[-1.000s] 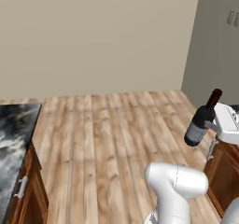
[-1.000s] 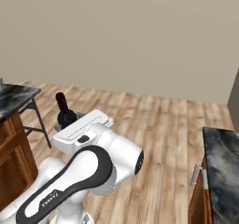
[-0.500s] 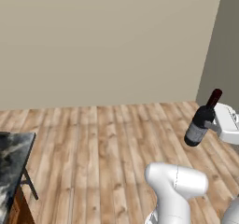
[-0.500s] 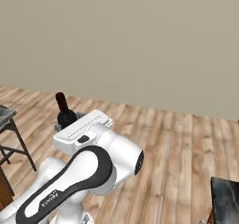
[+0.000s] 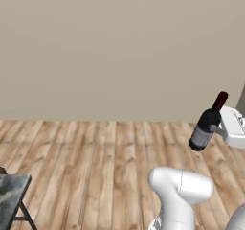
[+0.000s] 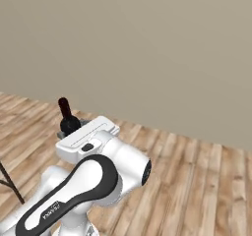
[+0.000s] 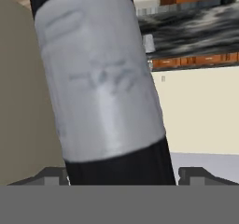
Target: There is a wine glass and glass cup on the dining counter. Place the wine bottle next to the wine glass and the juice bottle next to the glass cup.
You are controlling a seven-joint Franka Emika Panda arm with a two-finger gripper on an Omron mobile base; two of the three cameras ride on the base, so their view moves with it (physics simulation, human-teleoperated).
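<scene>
The wine bottle (image 5: 206,127) is dark with a red top and a pale grey label, and it hangs tilted above the wood floor at the right of the left base view. My gripper (image 5: 215,128) is shut on its body from the right. In the right base view the bottle's neck and top (image 6: 66,115) rise behind my hand. The hand view shows the bottle's label (image 7: 100,78) close up, between my gripper's (image 7: 123,174) fingertips. Behind it lies a marbled counter (image 7: 200,29) on a wood base; whether it is the dining counter I cannot tell. The wine glass, glass cup and juice bottle are out of view.
A plain beige wall (image 5: 119,47) stands ahead across bare wood floor (image 5: 95,157). A marbled grey corner (image 5: 10,200) on a black leg shows at the lower left of the left base view. A black leg (image 6: 10,183) crosses the right base view's left edge.
The whole picture has shifted: the base has turned, so the counters slid out at the sides and the wall now fills the background. The bottle stays in my gripper at the same spot.
</scene>
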